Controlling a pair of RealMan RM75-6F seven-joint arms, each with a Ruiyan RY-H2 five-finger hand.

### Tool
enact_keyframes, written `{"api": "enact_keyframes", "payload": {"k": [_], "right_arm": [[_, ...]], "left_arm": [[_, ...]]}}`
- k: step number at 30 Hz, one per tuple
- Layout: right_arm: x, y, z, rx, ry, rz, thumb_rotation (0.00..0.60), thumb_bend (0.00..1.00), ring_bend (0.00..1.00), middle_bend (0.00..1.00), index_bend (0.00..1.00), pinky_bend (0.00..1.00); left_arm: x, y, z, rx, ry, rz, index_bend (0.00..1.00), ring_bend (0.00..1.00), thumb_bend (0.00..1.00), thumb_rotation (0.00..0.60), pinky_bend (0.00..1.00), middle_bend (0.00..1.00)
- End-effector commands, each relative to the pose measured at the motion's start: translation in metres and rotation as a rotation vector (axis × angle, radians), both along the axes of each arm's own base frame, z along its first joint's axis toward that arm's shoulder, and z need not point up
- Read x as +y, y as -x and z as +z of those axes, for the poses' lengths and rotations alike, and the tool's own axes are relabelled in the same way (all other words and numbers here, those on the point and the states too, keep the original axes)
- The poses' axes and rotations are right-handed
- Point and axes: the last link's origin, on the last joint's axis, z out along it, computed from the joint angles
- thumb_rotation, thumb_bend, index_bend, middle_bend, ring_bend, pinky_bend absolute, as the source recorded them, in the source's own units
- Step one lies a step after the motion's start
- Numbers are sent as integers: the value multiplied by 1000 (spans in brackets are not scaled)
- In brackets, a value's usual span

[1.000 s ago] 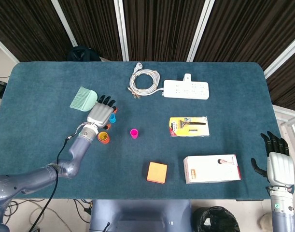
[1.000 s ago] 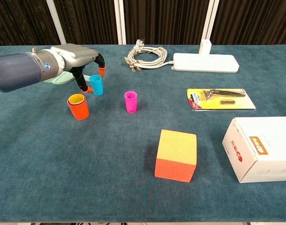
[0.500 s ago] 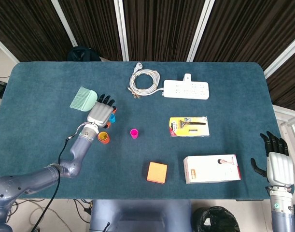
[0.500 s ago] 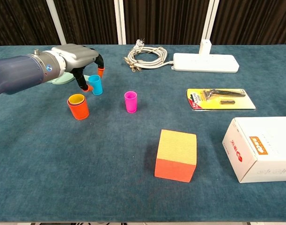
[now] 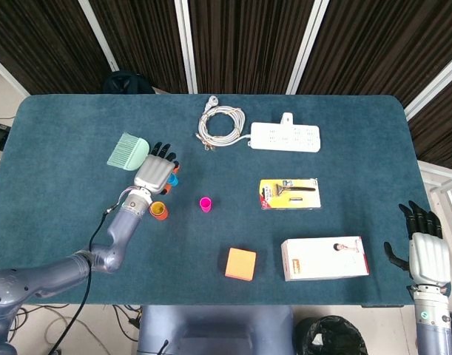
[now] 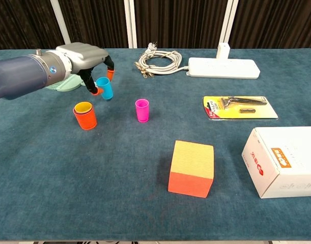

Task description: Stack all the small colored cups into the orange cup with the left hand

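Observation:
The orange cup stands at the left of the table with a yellow cup nested inside it; it also shows as the orange cup in the head view. Just behind it my left hand pinches the blue cup between fingertips and holds it a little above the cloth, slightly tilted. In the head view my left hand covers most of the blue cup. The pink cup stands upright and alone to the right. My right hand hangs off the table's right front corner, fingers apart, empty.
A green brush lies behind my left hand. A coiled cable and a white power strip sit at the back. A razor pack, a white box and an orange block lie to the right and front.
My left hand has raised the blue cup slightly off the table. The other cups and my right hand have stayed where they were.

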Motion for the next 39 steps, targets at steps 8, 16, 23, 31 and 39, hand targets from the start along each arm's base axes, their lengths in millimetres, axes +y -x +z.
{"api": "enact_keyframes", "payload": {"k": [8, 16, 23, 31, 39], "right_arm": [[1, -3, 0, -11, -1, 13, 600, 398, 90, 73, 129, 48], [2, -6, 0, -21, -6, 27, 600, 399, 90, 73, 129, 48], [4, -10, 1, -24, 0, 39, 600, 398, 90, 73, 129, 48], [4, -11, 1, -25, -3, 43, 600, 398, 90, 72, 129, 48], [4, -10, 1, -29, 3, 46, 600, 398, 90, 72, 129, 48]], "left_arm": [[-28, -27, 63, -56, -27, -94, 473, 0, 349, 600, 0, 216], [-60, -13, 92, -16, 13, -63, 463, 0, 349, 600, 0, 217], [-78, 0, 104, 6, 47, -61, 463, 0, 349, 600, 0, 217], [-85, 15, 95, 25, 81, -50, 462, 0, 349, 600, 0, 217], [-80, 18, 78, 29, 102, -56, 461, 0, 348, 600, 0, 217]]}}
